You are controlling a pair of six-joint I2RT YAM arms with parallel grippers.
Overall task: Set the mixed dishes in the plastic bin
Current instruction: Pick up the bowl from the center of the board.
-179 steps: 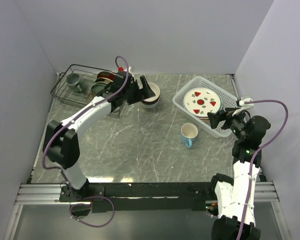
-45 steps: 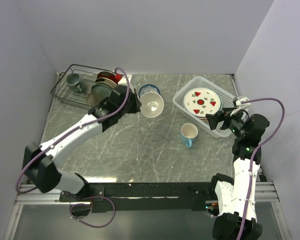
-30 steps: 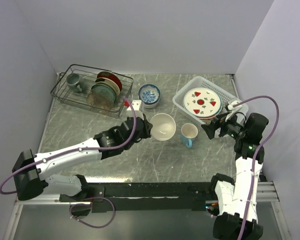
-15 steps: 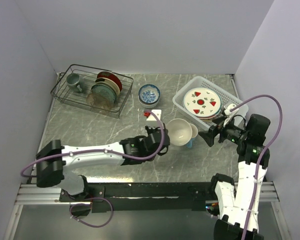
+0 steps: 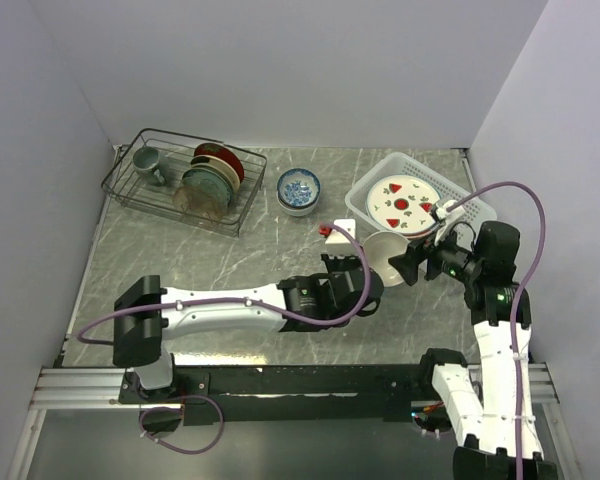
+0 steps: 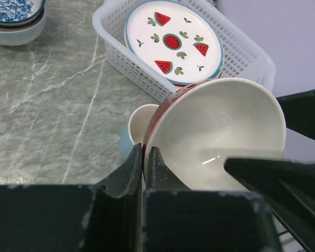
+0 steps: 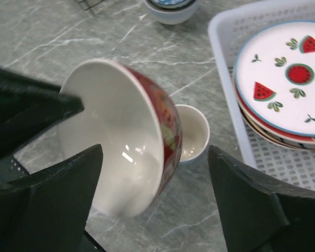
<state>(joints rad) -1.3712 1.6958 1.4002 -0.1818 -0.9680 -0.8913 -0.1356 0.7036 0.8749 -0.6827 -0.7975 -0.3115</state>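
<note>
Pinching the bowl (image 6: pixel 220 131) by its rim, my left gripper (image 6: pixel 143 152) is clamped tight and holds it tilted in the air just outside the bin (image 6: pixel 131 68), above the mug (image 7: pixel 191 131). My right gripper (image 7: pixel 152 157) stands wide apart, one finger on each side of the bowl; I cannot tell whether either touches it. Inside the bin, the watermelon plate (image 6: pixel 173 42) tops a stack.

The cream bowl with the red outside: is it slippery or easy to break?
Probably slippery: the bowl has a glossy glaze with highlights, and the left gripper pinches only its thin rim. Likely rigid but breakable, as it looks ceramic. Held tilted, it might pivot.
</note>
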